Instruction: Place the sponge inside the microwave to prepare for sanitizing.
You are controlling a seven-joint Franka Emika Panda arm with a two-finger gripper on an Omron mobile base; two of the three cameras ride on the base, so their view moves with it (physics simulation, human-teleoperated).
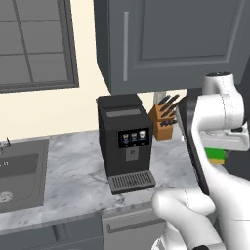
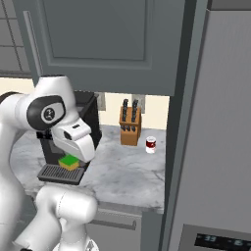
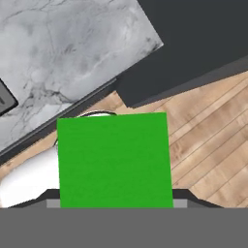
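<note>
The sponge [image 3: 114, 160] shows its bright green top in the hand view, close to the camera. My gripper [image 3: 116, 199] is shut on the sponge and holds it in the air, over the counter's front edge and the wooden floor. In the right base view the sponge [image 2: 68, 162] hangs under the hand with its yellow underlayer showing, in front of the coffee machine's drip tray. From the left base view it is a green patch [image 1: 214, 156] beside the forearm. The microwave's black keypad [image 2: 212, 240] with teal digits sits at the lower right edge, low in a tall grey column.
A black coffee machine [image 1: 124, 141] stands on the marble counter [image 1: 73, 171]. A knife block [image 2: 130, 125] and a small can [image 2: 151, 144] sit near the back wall. A sink [image 1: 19, 173] lies at the left. Dark wall cabinets [image 1: 171, 39] hang overhead.
</note>
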